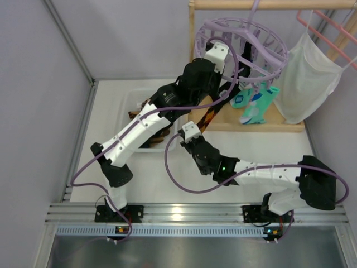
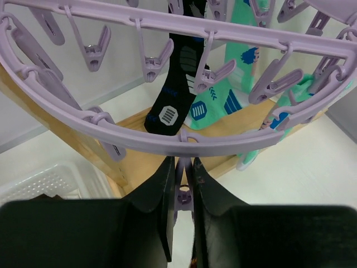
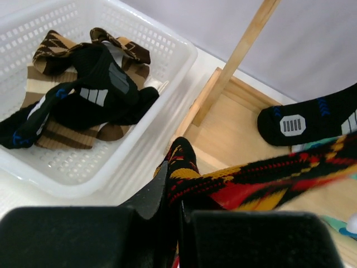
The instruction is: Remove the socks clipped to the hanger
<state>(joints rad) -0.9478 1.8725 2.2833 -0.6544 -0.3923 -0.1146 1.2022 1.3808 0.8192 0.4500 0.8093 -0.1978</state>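
The white table [image 1: 148, 178] lies bare between the arm bases and the basket, with a grey wall close along its left edge. At its far side stands the wooden rack [image 1: 254, 127], and from its top rod hangs the lavender hanger [image 1: 245, 33], its ring of pegs just beside a white mesh bag [image 1: 307, 78] on the right. The white basket [image 3: 184, 56] sits on the table left of the rack's base and holds a brown-tan argyle sock [image 3: 53, 47] under a black sock [image 3: 106, 89] with grey bars. On the hanger, a black sock [image 2: 178, 84] shows a grey ribbed badge, its marks too small to read, and mint socks [image 2: 234, 95] carry dark blue logo shapes. The right pincer [image 3: 173, 184] is clenched on a red-and-yellow argyle sock [image 3: 251, 178] stretched above the rack's base. The left pincer [image 2: 183, 184] grasps a clip peg [image 2: 183, 195] right under the ring's near rim.
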